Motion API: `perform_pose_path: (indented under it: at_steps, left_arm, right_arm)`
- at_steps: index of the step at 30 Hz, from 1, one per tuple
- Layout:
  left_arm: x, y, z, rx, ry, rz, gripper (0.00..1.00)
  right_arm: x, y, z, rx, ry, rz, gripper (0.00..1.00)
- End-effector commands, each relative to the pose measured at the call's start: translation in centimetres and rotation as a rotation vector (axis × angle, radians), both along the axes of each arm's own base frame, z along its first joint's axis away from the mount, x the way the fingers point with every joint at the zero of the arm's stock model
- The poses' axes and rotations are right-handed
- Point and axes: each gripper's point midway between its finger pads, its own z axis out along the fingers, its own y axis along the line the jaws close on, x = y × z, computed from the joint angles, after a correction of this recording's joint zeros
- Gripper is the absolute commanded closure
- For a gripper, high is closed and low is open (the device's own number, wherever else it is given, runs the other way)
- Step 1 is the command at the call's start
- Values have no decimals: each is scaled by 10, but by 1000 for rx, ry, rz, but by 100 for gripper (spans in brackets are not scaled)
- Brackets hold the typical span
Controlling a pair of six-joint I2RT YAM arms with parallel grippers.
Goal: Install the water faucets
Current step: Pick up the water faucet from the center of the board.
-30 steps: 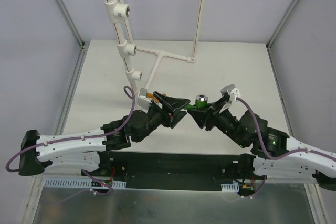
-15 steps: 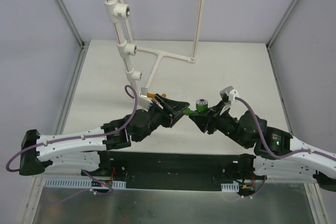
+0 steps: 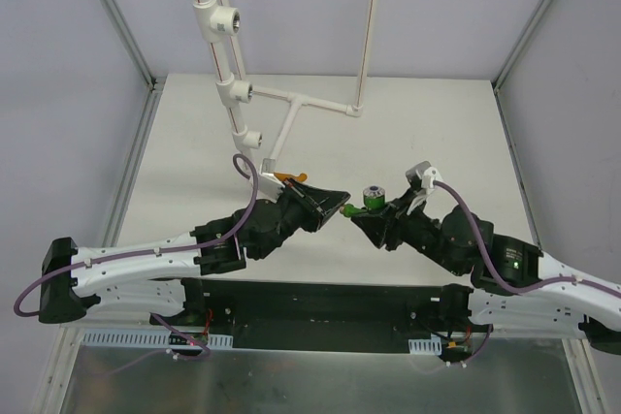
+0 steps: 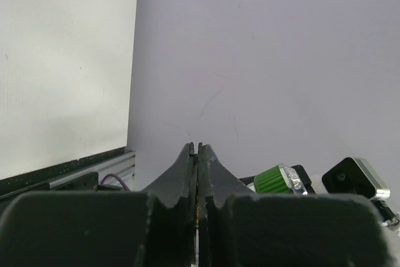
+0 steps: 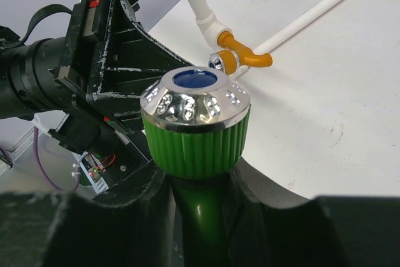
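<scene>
Well, the green faucet (image 5: 195,145) stands upright in the right gripper (image 5: 197,182), whose jaws pinch the smooth green stem. Above the stem are a ribbed collar and a shiny faceted silver cap with a blue centre. It is held above the surface (image 3: 437,123), near the middle, between the two arms. The orange faucet (image 5: 242,59) lies farther back, just beside the lower end of the white pipe frame (image 3: 233,84); whether it is screwed in I cannot tell. The left gripper (image 4: 198,148) points at the green faucet from the left, close but apart, its jaws pressed together on nothing. Its black body stands between that faucet and the pipes. A second ago those jaws were spread wide beside the green faucet, and the right arm has since drawn slightly toward the near edge.
</scene>
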Motion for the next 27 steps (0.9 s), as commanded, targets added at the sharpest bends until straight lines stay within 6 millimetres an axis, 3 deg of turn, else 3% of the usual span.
perform_pose_path:
  at_steps: [1, 4, 7, 11, 14, 18, 20, 23, 27]
  left_arm:
    - [-13, -12, 27, -74, -28, -80, 100]
    - [-13, -12, 25, -72, -25, -78, 98]
    - [-13, -12, 24, -77, -23, -77, 72]
    - [-13, -14, 23, -77, -23, -81, 52]
    - [-13, -15, 21, -77, -17, -83, 50]
    - [-13, -17, 23, -88, -18, -89, 72]
    - [-14, -18, 24, -90, -20, -92, 77]
    - [-15, -20, 28, -105, -18, -102, 75]
    - [-17, -23, 27, -111, -8, -116, 54]
  right_arm:
    - [-3, 5, 37, 157, -24, 20, 85]
    - [-3, 4, 40, 170, -30, 20, 95]
    - [-4, 2, 42, 178, -38, 21, 97]
    - [-4, 4, 40, 175, -33, 27, 97]
    - [-5, 5, 40, 173, -35, 30, 98]
    - [-3, 6, 37, 162, -35, 26, 98]
    - [-2, 7, 33, 149, -37, 20, 97]
    - [2, 7, 29, 128, -40, -4, 98]
    - [6, 8, 22, 106, -42, -18, 98]
